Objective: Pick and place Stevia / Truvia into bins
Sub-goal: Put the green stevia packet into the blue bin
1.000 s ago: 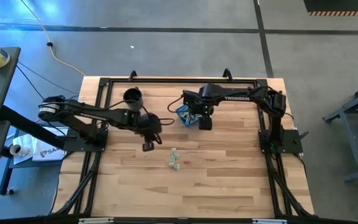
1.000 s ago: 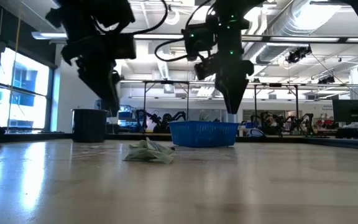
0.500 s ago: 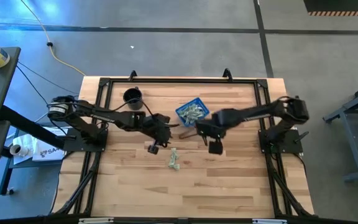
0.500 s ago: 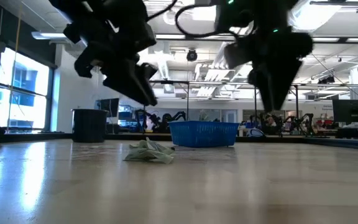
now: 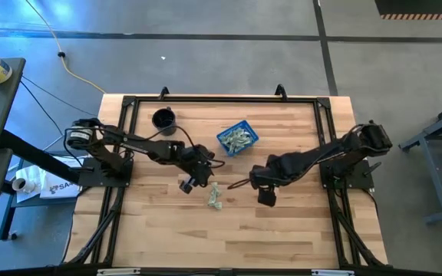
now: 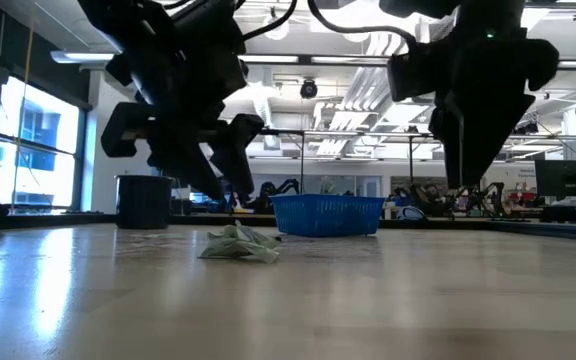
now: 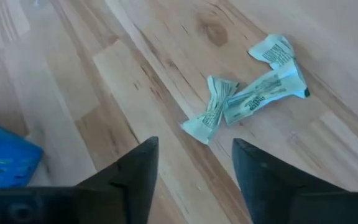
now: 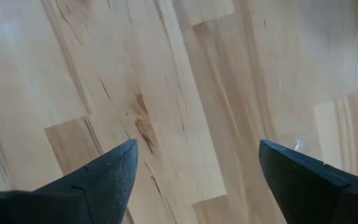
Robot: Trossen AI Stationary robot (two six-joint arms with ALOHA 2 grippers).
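A small heap of pale green and white Stevia packets (image 5: 215, 197) lies flat on the wooden table (image 5: 282, 238), near its middle; in the left wrist view three crumpled packets (image 7: 253, 93) show. My left gripper (image 7: 191, 165) hangs open just left of the heap and above it, slanting down, with nothing between its fingers. My right gripper (image 5: 265, 195) points down, open, over bare wood (image 8: 194, 93) right of the heap. The blue bin (image 5: 237, 138) stands farther back with several packets inside.
A black round cup (image 5: 163, 119) stands at the far left of the table. A black frame (image 5: 221, 98) runs along the table's edges. The blue bin (image 6: 328, 214) rises behind the heap (image 6: 238, 245) in the low view. Bare wood lies toward the near edge.
My right gripper has swung from above the blue bin toward the table's near edge and now hangs right of the heap. My left gripper has sunk and moved toward the heap, rolling about its own line. The packets and the bin have stayed where they were.
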